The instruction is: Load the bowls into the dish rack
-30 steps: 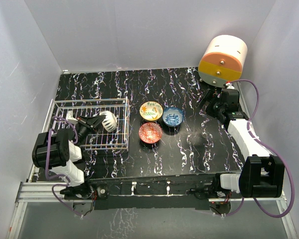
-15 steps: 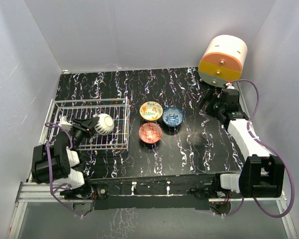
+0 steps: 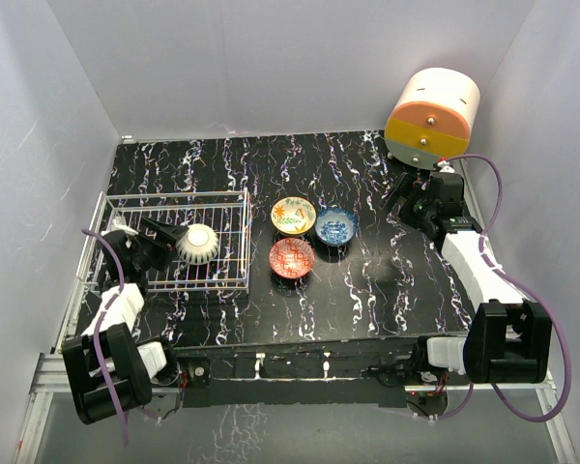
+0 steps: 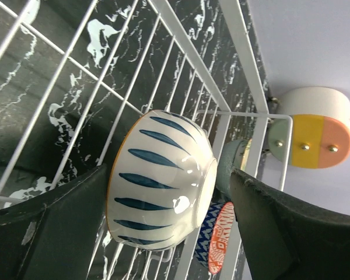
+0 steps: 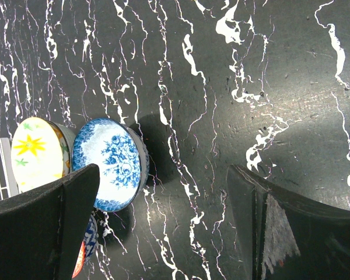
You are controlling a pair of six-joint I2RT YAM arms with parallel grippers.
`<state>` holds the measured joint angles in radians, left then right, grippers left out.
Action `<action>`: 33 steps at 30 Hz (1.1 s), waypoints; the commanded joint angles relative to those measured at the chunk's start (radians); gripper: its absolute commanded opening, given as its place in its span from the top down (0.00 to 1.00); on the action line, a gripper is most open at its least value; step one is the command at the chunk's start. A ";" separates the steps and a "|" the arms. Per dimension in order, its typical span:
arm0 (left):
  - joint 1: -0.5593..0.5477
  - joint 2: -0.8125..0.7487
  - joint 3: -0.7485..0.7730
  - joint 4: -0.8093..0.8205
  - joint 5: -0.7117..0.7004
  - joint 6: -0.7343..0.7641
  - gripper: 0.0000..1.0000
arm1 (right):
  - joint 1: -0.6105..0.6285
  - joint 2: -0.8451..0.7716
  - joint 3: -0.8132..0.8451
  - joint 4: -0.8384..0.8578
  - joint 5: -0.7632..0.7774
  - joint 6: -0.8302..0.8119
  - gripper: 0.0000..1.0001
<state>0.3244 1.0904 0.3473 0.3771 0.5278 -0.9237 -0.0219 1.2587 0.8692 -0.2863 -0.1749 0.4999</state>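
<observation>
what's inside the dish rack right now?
One white bowl with blue strokes lies in the dish rack, straddled by the open left tool. Its inside faces away; the rack floor beneath it is covered.

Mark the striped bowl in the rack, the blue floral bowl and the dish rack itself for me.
striped bowl [image 4: 160, 185]: left wrist view, on its blue-striped outer wall.
blue floral bowl [image 5: 107, 163]: right wrist view, on the middle of its patterned inside.
dish rack [image 3: 174, 196]: top external view, on its far rim wire.

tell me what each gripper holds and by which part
Nothing. The left gripper stands open around the bowl in the rack, a gap at its foot; the right gripper is open, empty.
</observation>
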 commanded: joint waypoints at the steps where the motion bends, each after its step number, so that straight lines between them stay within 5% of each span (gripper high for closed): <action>1: 0.004 -0.005 0.123 -0.248 -0.042 0.135 0.18 | -0.003 -0.013 -0.002 0.051 0.012 -0.009 0.07; 18: -0.037 0.054 0.558 -0.790 -0.261 0.516 0.09 | -0.003 -0.001 -0.002 0.063 -0.015 -0.003 0.07; 28: -0.523 0.164 0.690 -0.870 -0.614 0.525 0.09 | -0.003 -0.011 -0.025 0.063 -0.022 -0.011 0.07; 33: -0.636 0.209 0.661 -0.826 -0.662 0.490 0.09 | -0.003 -0.021 -0.030 0.055 -0.005 -0.022 0.06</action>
<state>-0.2592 1.2911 1.0153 -0.4309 -0.0284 -0.4099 -0.0219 1.2587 0.8421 -0.2726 -0.1928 0.4984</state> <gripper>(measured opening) 0.912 0.935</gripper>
